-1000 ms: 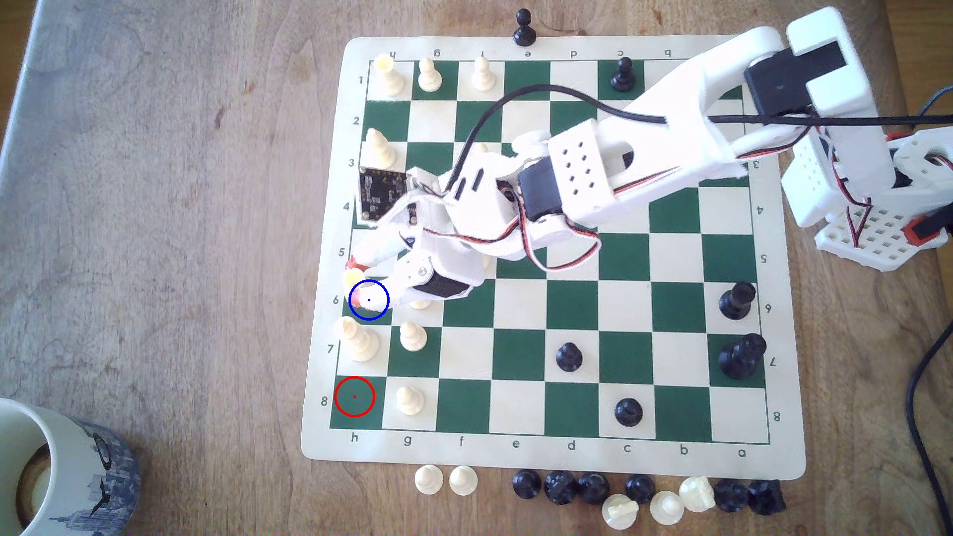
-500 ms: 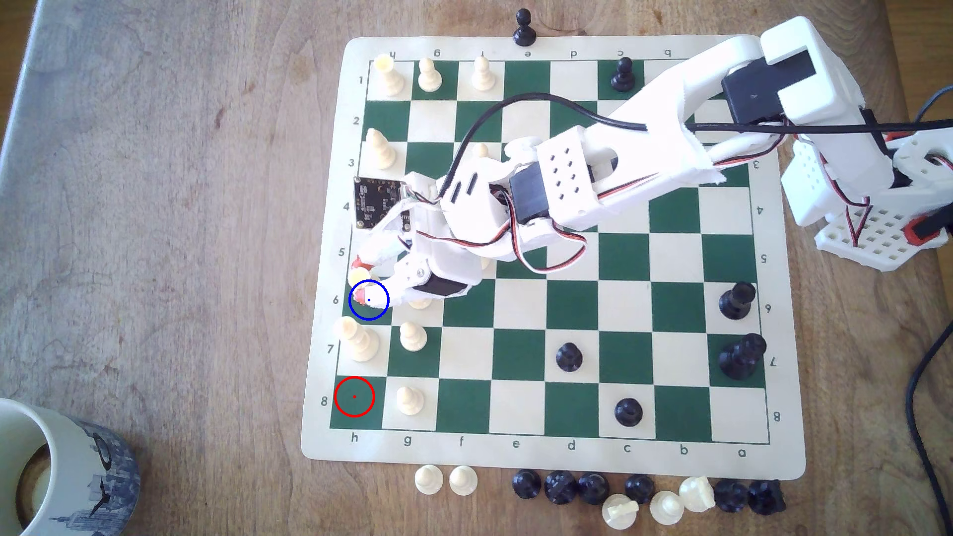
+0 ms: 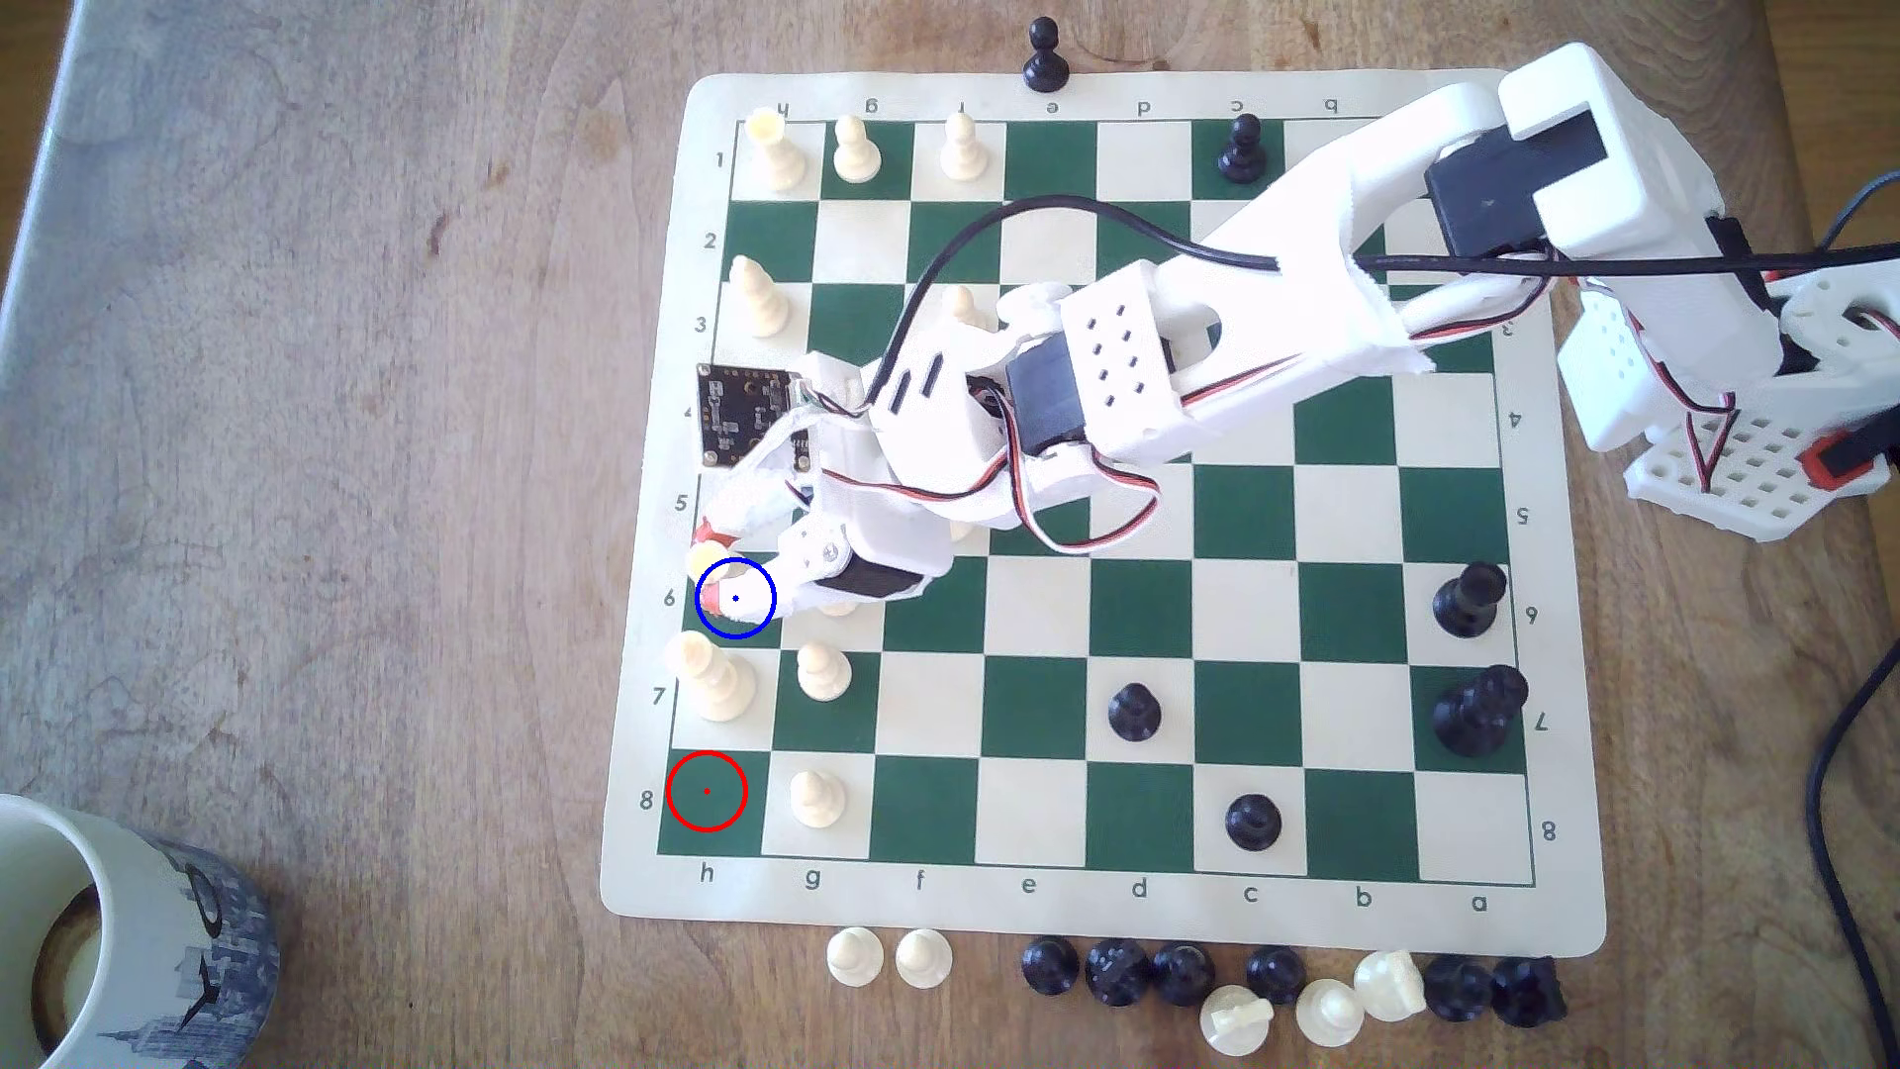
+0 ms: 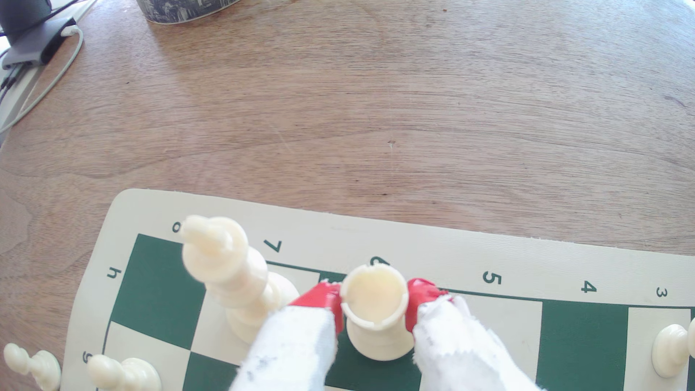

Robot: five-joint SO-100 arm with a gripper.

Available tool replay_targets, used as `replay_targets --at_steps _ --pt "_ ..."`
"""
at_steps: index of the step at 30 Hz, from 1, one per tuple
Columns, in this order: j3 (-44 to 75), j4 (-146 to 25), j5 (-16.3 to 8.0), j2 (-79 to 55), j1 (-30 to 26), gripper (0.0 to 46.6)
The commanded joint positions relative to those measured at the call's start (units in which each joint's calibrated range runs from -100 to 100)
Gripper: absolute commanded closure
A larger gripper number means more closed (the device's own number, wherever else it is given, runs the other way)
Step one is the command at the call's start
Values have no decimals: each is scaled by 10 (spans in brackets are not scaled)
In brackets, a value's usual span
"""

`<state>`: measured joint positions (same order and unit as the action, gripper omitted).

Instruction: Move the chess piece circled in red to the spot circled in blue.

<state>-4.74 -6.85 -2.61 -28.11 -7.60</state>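
The cream rook (image 4: 376, 338) stands upright on the dark green square (image 4: 368, 372) beside the rank label 6. My gripper (image 4: 372, 295) is shut on it, and the red fingertips (image 4: 319, 297) press both sides of its rimmed top. In the exterior view the gripper (image 3: 717, 567) sits over the blue-ringed spot (image 3: 695, 621) on the h file, with a sliver of the rook (image 3: 705, 560) showing between the fingers. The red-ringed square (image 3: 707, 791) at h8 holds no piece.
A tall cream piece (image 3: 709, 678) stands on h7, one square from the rook, and appears close by in the wrist view (image 4: 222, 259). Cream pawns stand on g7 (image 3: 823, 673) and g8 (image 3: 815, 800). Captured pieces line the board's near edge (image 3: 1182, 971). A mug (image 3: 103, 925) sits at the exterior view's lower left.
The arm's upper links and the wrist camera board have shifted slightly toward the exterior view's left. The fingertips have stayed at the blue ring, still around the rook.
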Motion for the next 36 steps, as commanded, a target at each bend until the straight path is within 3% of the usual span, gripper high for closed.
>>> replay_targets --at_steps 1,15,21,26,30,36 --pt "47 10 -1 15 -4 461" --pt "45 9 -2 0 -10 460" --pt "48 4 -1 5 -5 411" --pt "36 3 -1 20 1 404" --pt "24 3 -3 37 4 352" --pt "14 3 -4 52 7 325"
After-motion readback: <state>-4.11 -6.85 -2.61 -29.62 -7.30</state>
